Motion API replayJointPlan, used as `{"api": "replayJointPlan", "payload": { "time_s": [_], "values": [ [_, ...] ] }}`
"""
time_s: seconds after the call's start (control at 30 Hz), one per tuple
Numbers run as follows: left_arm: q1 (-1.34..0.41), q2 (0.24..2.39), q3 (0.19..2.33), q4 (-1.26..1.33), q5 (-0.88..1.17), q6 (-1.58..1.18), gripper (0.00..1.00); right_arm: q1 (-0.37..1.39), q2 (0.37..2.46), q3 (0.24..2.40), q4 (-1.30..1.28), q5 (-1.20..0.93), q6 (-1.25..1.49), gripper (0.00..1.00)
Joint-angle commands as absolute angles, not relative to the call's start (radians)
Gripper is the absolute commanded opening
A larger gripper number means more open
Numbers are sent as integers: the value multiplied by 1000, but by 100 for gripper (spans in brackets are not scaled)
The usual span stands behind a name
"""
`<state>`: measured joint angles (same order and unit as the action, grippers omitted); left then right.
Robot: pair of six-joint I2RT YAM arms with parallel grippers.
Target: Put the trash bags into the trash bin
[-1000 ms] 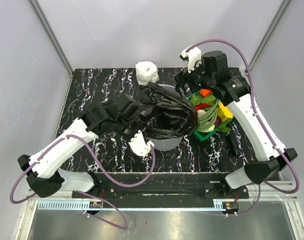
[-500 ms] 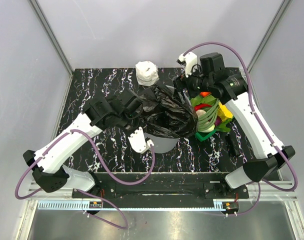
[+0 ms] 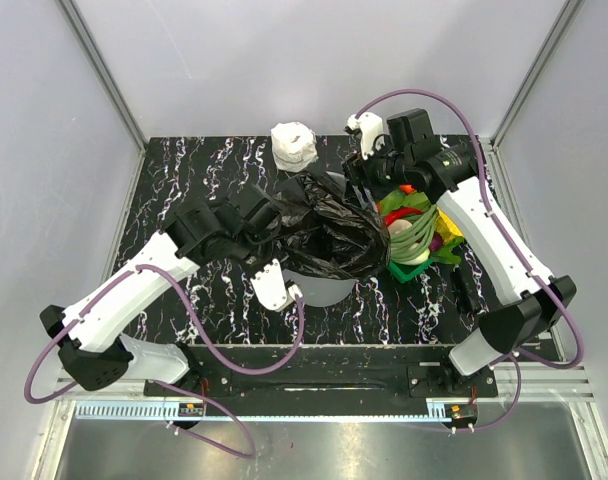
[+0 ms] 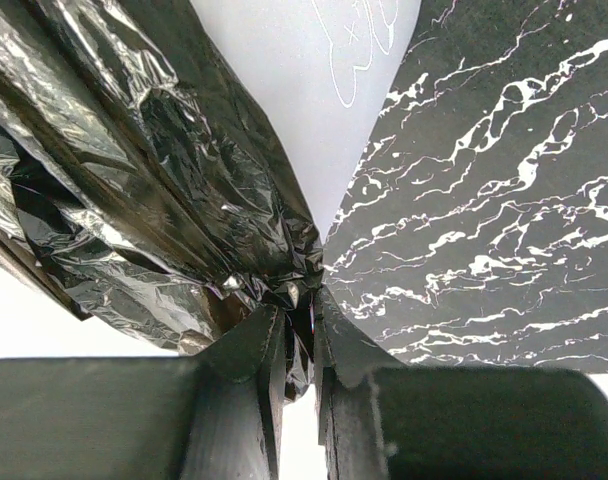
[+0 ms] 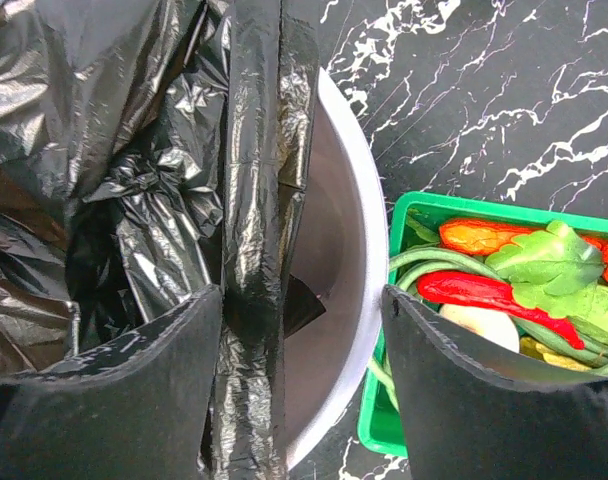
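**We are spreading the bag [image 3: 329, 225] over the bin [image 3: 324, 290] with 2 arms.**

Our left gripper [image 4: 294, 310] is pinching a gathered edge of the bag, jaws nearly closed on it, and holding that side out to the left so the mouth can open. Our right gripper [image 5: 302, 295] is hanging with jaws wide, straddling the rim and 1 fold of film and gripping nothing; we are judging that it is lining up to catch that fold. The bag is lying bunched across the bin's top, partly inside. The basket [image 5: 424, 205] is sitting just beside the rim, leaving the right fingers little room.
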<state>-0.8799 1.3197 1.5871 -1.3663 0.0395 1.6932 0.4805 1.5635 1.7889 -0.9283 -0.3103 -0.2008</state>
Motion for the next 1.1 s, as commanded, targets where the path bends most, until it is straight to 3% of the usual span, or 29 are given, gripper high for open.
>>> {"api": "replayJointPlan", "payload": {
  "time_s": [0.0, 0.27, 0.63, 1.07],
  "values": [
    [-882, 1279, 1568, -1473, 26, 1698, 0, 469, 1580, 1792, -923, -348, -198, 68],
    [-884, 1266, 1543, -1457, 12, 1683, 0, 459, 1600, 1807, -926, -364, -196, 49],
    [-882, 1275, 1546, -1434, 5, 1680, 0, 449, 1598, 1802, -934, -385, -204, 13],
    [-882, 1275, 1542, -1417, 5, 1671, 0, 384, 1603, 1838, -934, -367, -219, 7]
  ]
}}
